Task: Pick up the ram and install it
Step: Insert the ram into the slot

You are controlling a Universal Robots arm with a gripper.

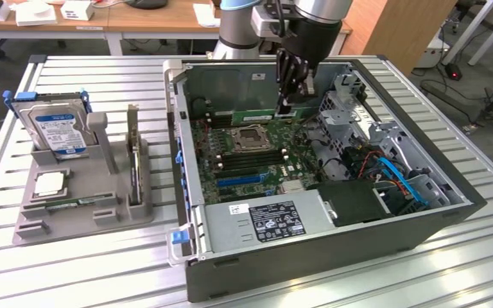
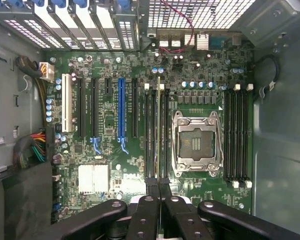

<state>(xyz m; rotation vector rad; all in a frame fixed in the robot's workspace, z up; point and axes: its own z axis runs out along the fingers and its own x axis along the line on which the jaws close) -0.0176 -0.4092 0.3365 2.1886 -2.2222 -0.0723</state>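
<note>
While end effector (image 1: 286,108) grips ram (image 1: 253,117), over motherboard (image 2: 135,165)

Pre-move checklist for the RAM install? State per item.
1. Hand shut on the ram: ok.
2. Ram edge runs parallel to the memory slots beside the CPU socket: ok.
3. Ram centred over one single slot: cannot tell.
4. White slot latches open: cannot tell.
5. Ram seated in a slot: cannot tell.
</note>
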